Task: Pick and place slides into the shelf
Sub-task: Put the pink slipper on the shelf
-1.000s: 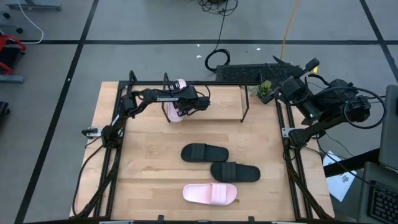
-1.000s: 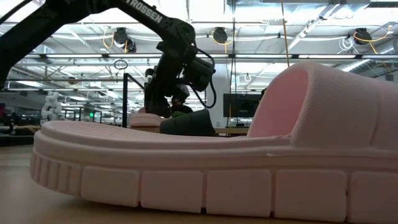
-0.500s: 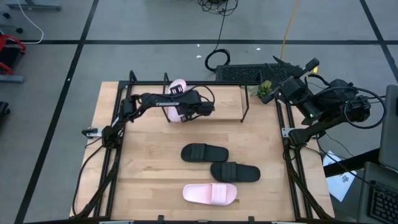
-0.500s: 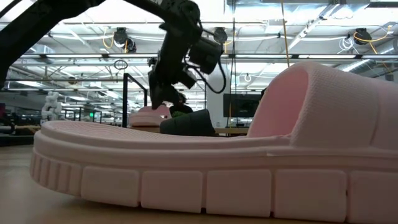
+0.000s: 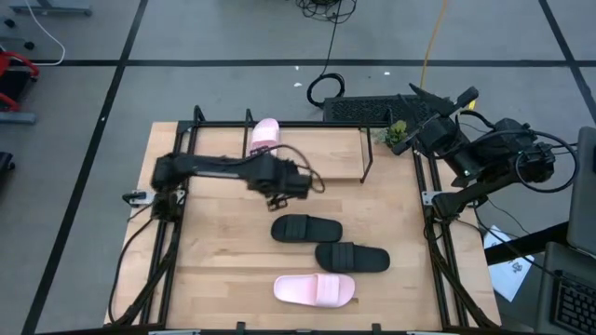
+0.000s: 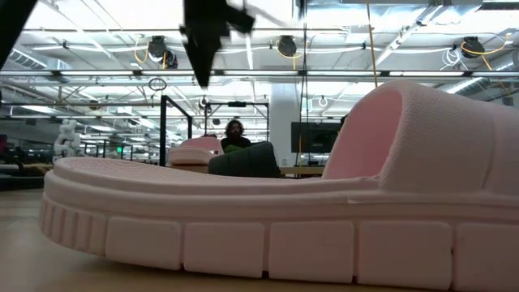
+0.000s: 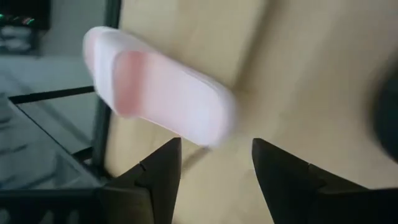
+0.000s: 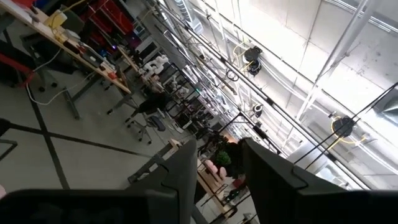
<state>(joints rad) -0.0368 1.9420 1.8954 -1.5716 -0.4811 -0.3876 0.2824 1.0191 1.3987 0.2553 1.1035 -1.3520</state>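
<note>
light: bright, even, overhead lamps | glare: ceiling, low view | blur: left arm [image 5: 223, 170], left wrist view smeared

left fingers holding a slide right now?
No. In the left wrist view the left gripper has its fingers apart with nothing between them, and the pink slide lies clear of them on the shelf.

Both arms are dark, nearly black, built of slim tubular links between thicker rounded joint housings. The left arm [image 5: 219, 168] ends in a boxy wrist block, and its pincer [image 7: 216, 163] has two flat, tapered black fingers [image 7: 163, 168]. The right arm [image 5: 484, 158] is bulkier, looped with black cables; its pincer [image 8: 219, 163] shows two dark, angular fingers [image 8: 184, 168].
</note>
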